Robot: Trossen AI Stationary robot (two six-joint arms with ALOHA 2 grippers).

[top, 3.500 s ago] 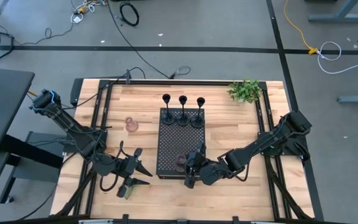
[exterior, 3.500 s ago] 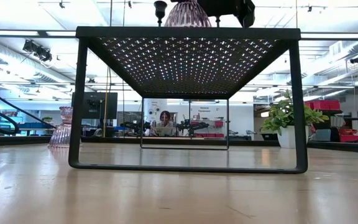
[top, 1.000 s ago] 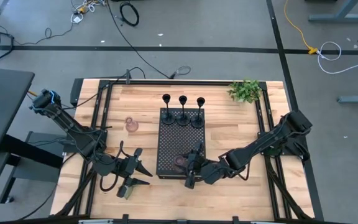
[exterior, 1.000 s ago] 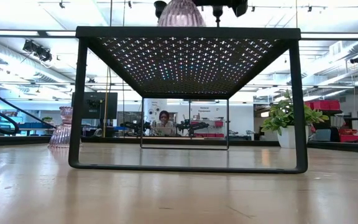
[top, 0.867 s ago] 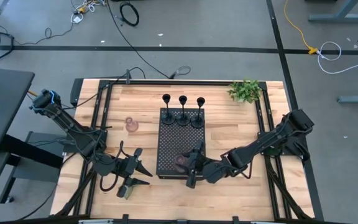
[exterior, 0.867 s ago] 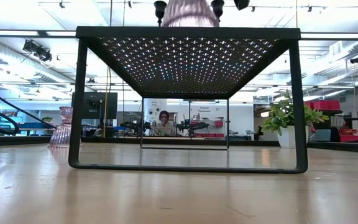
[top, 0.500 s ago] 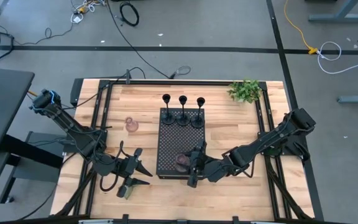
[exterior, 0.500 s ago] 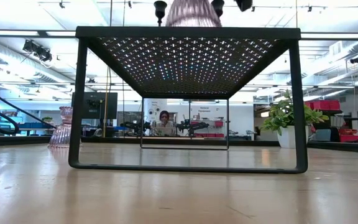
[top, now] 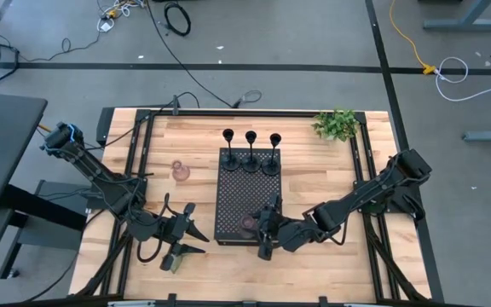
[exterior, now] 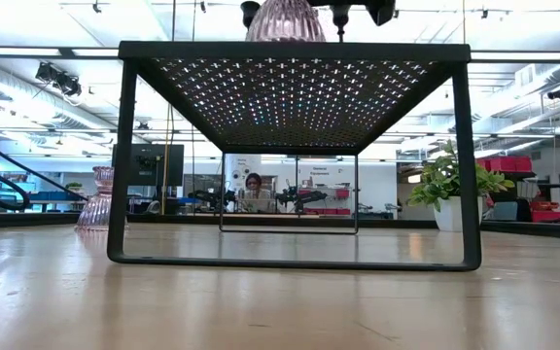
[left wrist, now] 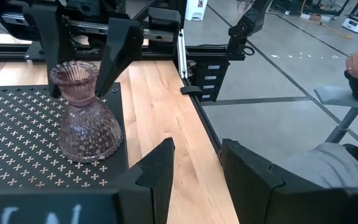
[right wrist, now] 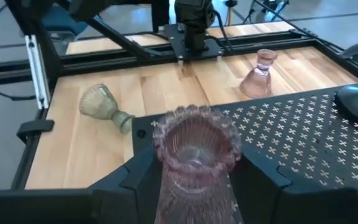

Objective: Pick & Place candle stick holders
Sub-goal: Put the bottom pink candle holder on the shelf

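High view: a pink glass candle holder (top: 247,223) is seen upright at the near edge of the black perforated tray (top: 233,192), just beside the right gripper (top: 265,230). The left gripper (top: 187,234) waits over the worktop (top: 314,264), jaws spread.

Left wrist view: the ribbed holder (left wrist: 82,112) stands cup up between the right jaws, which are parted and apart from it.

Right wrist view: the scalloped rim (right wrist: 196,142) is framed between released jaws; an olive-green holder (right wrist: 104,106) lies on its side beyond.
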